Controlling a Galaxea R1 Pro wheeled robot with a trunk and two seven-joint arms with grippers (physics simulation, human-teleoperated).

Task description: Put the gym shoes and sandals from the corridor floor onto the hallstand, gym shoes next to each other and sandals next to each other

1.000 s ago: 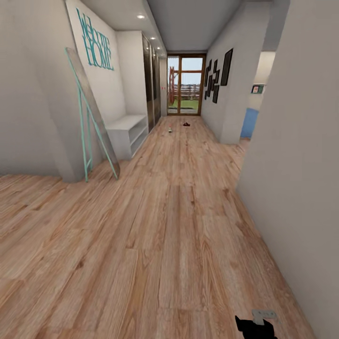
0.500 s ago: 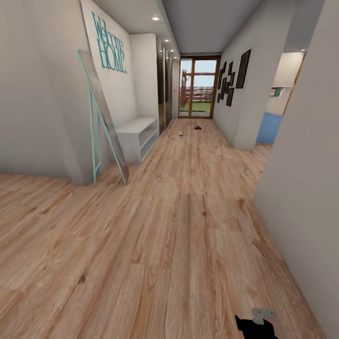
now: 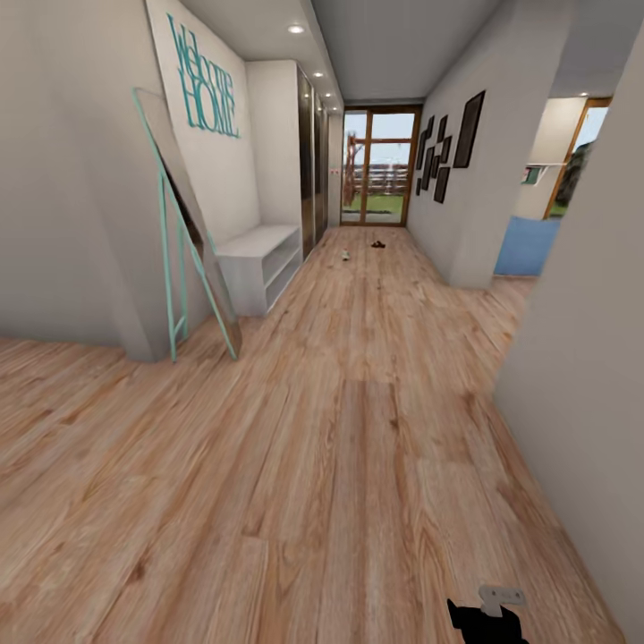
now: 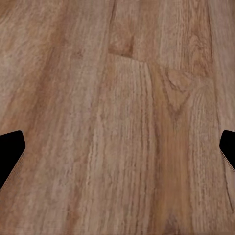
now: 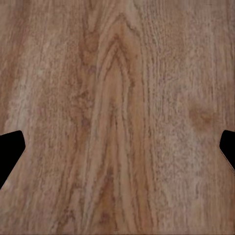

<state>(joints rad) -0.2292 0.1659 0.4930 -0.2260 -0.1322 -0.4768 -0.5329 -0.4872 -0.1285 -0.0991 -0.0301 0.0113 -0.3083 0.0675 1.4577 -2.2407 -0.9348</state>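
Shoes lie far down the corridor floor (image 3: 358, 429), at about 12 o'clock from the robot: a pale speck that is probably one gym shoe (image 3: 344, 256) and, just past it toward 1 o'clock, a dark speck that is probably a sandal (image 3: 378, 244). Both are too small to tell more, and I cannot make out the other two. A white two-shelf bench (image 3: 259, 261) stands against the wall at 11 o'clock; it has no back panel or upper shelves that I can see, but I judge it is the hallstand.

A teal-framed mirror (image 3: 183, 233) leans at 10 o'clock, and a wall corner (image 3: 572, 358) juts in at 2 o'clock.

Left tool (image 4: 117, 152) and right tool (image 5: 117, 152) both hang over bare planks, fingertips well apart and holding nothing.

Main risks, as I judge them: the base clipping that wall corner or the mirror's foot while driving on. Driving too far could also run over the shoes.
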